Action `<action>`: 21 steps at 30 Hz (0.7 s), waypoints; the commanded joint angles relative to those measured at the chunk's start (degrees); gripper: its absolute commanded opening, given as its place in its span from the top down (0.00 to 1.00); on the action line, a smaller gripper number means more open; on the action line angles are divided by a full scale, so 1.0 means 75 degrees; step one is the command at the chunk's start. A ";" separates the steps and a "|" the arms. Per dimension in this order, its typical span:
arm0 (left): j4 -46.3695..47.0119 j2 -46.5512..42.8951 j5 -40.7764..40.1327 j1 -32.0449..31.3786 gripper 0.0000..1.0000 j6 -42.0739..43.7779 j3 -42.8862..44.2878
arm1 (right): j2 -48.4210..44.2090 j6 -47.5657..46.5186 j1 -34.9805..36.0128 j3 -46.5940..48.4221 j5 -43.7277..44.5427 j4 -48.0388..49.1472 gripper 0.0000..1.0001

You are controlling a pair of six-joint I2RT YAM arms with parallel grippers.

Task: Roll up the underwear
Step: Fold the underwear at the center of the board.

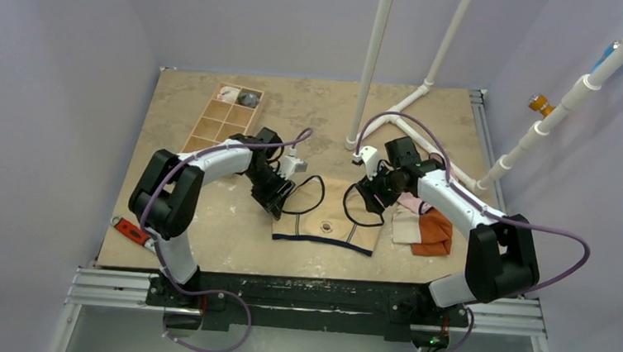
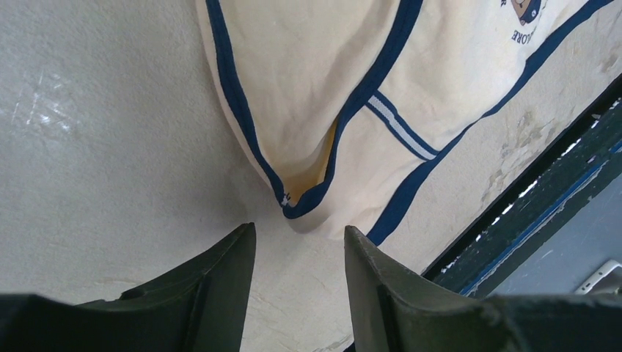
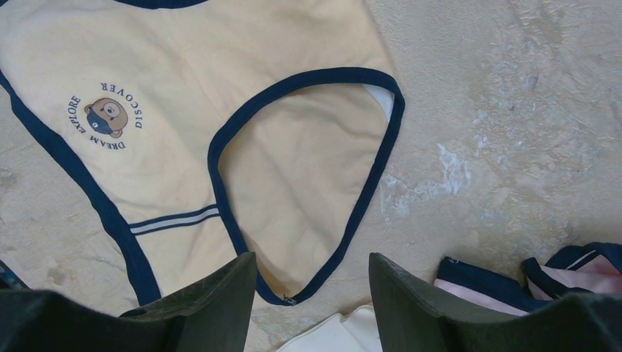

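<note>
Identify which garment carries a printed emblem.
The tan underwear with navy edging: it bears a bear badge. The pink briefs, orange cloth and cream cloth show none.

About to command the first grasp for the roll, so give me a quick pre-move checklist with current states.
1. Tan fabric briefs with navy edging spread out: ok.
2. Left claw open: only partly, and closing.
3. Right claw open: ok.
4. Navy hem corner centred at each claw's opening: ok.
5. Pink briefs with dark edging outside right claw: ok.
6. Cream cloth edge clear of right claw: cannot tell; it shows between the fingers.
</note>
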 commanded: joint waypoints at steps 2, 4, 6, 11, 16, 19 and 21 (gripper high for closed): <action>0.0249 0.0252 0.0380 -0.0069 0.59 -0.0212 0.0296 | -0.0116 0.0037 -0.0029 -0.0057 0.0005 0.0249 0.44; 0.0270 0.0338 0.0444 -0.0073 0.66 -0.0212 0.0345 | -0.0099 0.0051 -0.0033 -0.0057 0.0001 0.0262 0.44; 0.0291 0.0405 0.0478 -0.0062 0.78 -0.0205 0.0388 | -0.0123 0.0055 -0.0031 -0.0055 -0.0001 0.0264 0.44; 0.0206 0.0410 0.0700 0.0127 1.00 -0.0133 0.0481 | -0.0261 0.0055 -0.0034 -0.0085 0.0051 0.0264 0.44; -0.0336 0.0111 0.0936 0.0827 1.00 0.0143 0.0627 | -0.0456 0.0013 -0.0037 -0.0138 0.0145 0.0227 0.45; -0.0935 -0.0045 0.0948 0.1356 1.00 0.0420 0.0856 | -0.0561 0.0009 -0.0040 -0.0124 0.0160 0.0182 0.45; -0.1392 -0.0133 0.0898 0.1694 1.00 0.0595 0.0978 | -0.0608 0.0002 -0.0040 -0.0128 0.0180 0.0168 0.45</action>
